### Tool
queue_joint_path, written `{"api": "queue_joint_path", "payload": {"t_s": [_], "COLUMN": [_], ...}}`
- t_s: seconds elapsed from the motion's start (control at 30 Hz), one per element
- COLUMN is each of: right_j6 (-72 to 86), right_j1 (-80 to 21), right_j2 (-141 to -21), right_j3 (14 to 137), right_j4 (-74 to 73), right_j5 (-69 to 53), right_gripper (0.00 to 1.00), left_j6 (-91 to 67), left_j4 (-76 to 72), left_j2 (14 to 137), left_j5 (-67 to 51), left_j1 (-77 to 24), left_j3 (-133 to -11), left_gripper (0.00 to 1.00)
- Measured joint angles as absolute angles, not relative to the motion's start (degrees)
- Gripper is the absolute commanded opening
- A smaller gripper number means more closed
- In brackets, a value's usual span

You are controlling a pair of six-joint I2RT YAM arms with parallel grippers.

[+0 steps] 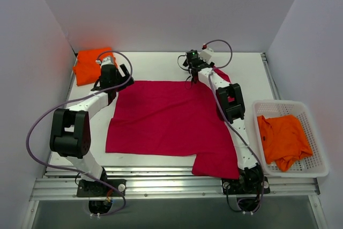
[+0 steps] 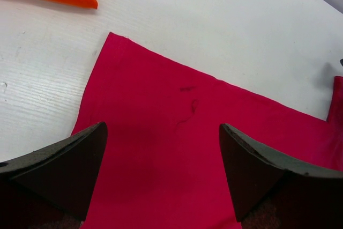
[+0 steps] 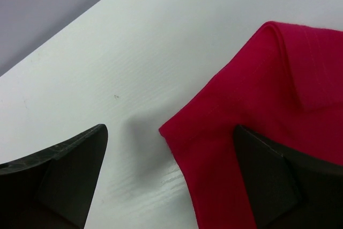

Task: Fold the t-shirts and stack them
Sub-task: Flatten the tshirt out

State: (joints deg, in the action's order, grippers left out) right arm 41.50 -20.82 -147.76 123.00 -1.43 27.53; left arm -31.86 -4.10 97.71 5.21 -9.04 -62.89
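– While the crimson-pink soft cloth t-shirt (image 1: 161, 122) is lying spread out flat in the middle of the white table (image 1: 161, 60), where are the orange ones?

– One bright orange cloth t-shirt (image 1: 88, 67) sits folded in the far left corner of the table, close to the pink one's far left corner but not touching it. Another bright orange t-shirt (image 1: 283, 140) is crumpled up in the white plastic mesh basket (image 1: 316, 170) off to the right, well apart from the rest.

– And the pink one's fully on the table?

– Mostly. Its near right part hangs past the table's near edge, onto the metal rails.

– What are the grippers up to?

– The left gripper (image 2: 162, 127) hangs over the pink shirt's far left corner, fingers spread wide, nothing in them. The right gripper (image 3: 170, 128) is at the far right edge of that shirt, where the cloth is doubled over in a small fold. Its fingers stand wide apart too, one over bare table and one over cloth, gripping nothing.
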Motion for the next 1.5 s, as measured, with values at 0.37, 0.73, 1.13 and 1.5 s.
{"api": "queue_joint_path", "payload": {"t_s": [0.37, 0.73, 1.13, 1.5], "right_j6": [40.62, 40.49, 41.43, 42.17], "right_j1": [-17.96, -16.29, -11.49, -10.22], "right_j2": [-137.60, -132.20, -134.04, -136.51], "right_j3": [107.59, 102.78, 102.52, 102.52], "right_j4": [3.53, 5.76, 5.34, 5.13], "right_j5": [29.43, 30.85, 30.70, 29.74], "right_gripper": [1.00, 1.00, 0.96, 0.95], "left_j6": [-31.81, -31.79, -31.57, -31.20], "left_j4": [-4.14, -4.34, -4.54, -4.64], "left_j2": [100.64, 100.86, 101.49, 102.91], "left_j5": [5.28, 5.30, 5.32, 5.30], "left_j1": [-9.02, -9.23, -9.30, -9.32], "left_j3": [-63.55, -63.81, -63.86, -64.03], "left_gripper": [0.94, 0.94, 0.94, 0.94]}}
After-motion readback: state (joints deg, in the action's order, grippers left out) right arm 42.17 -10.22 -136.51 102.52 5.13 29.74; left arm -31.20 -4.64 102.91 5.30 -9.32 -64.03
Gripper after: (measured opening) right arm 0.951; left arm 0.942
